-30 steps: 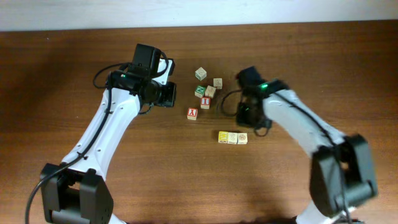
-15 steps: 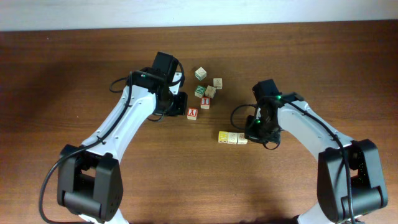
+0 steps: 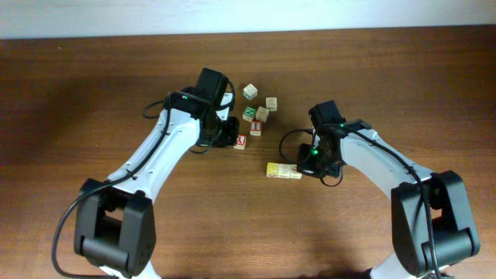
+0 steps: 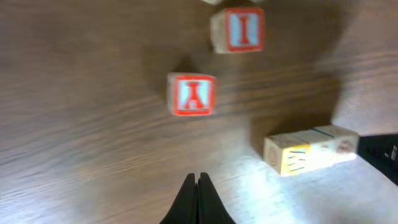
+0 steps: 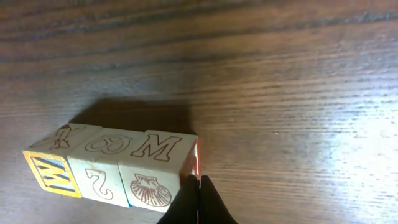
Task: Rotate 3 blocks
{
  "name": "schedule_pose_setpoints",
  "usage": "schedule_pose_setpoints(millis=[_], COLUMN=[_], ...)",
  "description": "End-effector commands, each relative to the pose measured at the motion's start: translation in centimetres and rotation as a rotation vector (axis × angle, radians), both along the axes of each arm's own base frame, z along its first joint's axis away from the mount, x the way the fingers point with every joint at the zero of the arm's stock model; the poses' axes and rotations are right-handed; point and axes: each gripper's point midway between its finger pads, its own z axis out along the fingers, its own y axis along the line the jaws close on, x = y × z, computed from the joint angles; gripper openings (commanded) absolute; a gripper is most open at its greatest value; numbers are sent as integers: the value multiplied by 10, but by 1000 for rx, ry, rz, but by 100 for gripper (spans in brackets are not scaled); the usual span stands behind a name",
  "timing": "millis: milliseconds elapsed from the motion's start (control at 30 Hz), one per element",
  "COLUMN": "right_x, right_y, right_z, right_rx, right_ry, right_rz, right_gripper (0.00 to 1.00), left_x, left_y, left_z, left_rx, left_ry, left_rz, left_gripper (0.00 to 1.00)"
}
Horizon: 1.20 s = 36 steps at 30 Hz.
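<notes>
Three blocks point(image 5: 118, 168) lie touching in a row on the table point(image 5: 298, 93), slightly askew. The right pincer point(image 5: 199, 193) is fully closed and empty, its tip against the row's red-edged end. The left pincer point(image 4: 198, 190), also closed and empty, hangs near the red Y cube point(image 4: 191, 94)

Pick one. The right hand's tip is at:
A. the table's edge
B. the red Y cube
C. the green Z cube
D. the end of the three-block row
D: in the right wrist view the shut right hand sits right at the M end of the block row.
</notes>
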Motion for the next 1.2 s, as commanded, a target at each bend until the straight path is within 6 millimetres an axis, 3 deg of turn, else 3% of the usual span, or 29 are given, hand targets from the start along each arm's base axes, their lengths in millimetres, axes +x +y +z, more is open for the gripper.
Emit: schedule_pose_setpoints(millis=[0, 200, 533, 733, 1167], right_x=[-2, -2, 0, 0, 0], right_y=[3, 4, 4, 4, 4], right_z=[-5, -7, -7, -7, -7], right_rx=[8, 13, 15, 15, 15], right_ry=[1, -5, -12, -12, -12], right_rz=[11, 11, 12, 12, 12], right_gripper=[4, 4, 4, 4, 4], left_x=[-20, -38, -47, -48, -55], left_y=[-33, -46, -60, -78, -75], left_z=[-30, -55, -76, -74, -80], left_rx=[-152, -226, -351, -375, -336], left_ry=[113, 236, 216, 182, 243], left_rz=[-88, -101, -137, -185, -100], left_gripper=[0, 0, 0, 0, 0])
